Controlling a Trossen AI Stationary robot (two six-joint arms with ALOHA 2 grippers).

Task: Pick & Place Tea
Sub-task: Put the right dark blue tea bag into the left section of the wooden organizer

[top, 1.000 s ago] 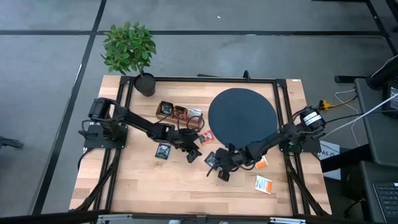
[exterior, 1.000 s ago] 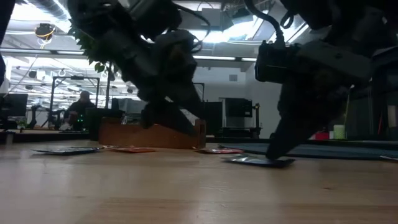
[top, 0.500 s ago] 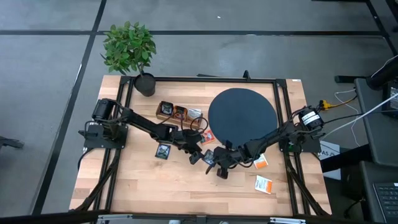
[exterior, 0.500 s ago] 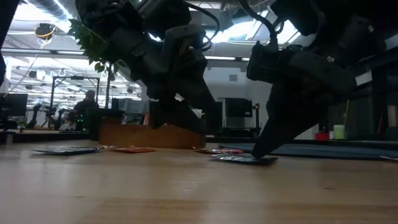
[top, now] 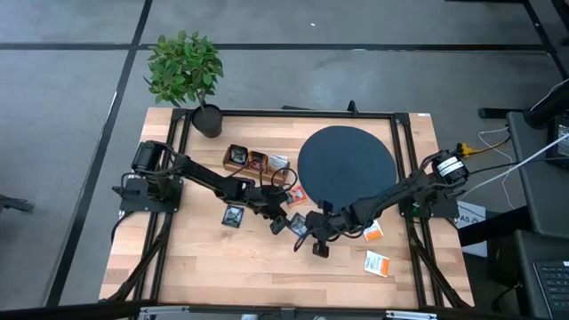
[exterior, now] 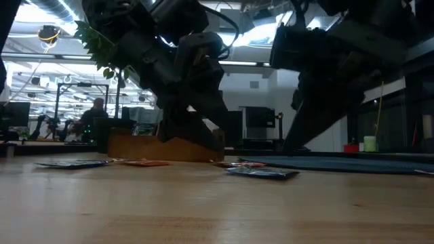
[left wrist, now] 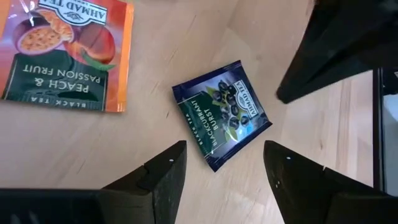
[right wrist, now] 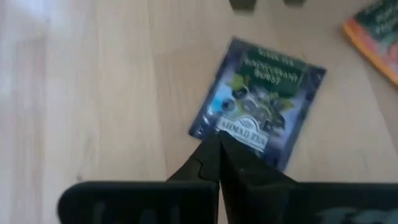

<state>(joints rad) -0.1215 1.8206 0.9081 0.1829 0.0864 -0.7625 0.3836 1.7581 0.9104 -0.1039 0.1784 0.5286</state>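
Between both arms, blue sachet (left wrist: 221, 113) flat, left pincer (left wrist: 224, 163) wide, right pincer (right wrist: 220, 149) shut, empty

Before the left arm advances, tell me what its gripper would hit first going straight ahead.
The left gripper, open, points at the dark blue blackcurrant sachet lying flat on the table; that likely comes first. The right arm's dark finger sits just beyond, though depth is unclear.

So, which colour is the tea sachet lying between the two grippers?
The sachet is dark blue with a berry picture and a green band along one edge, clearest in the left wrist view.
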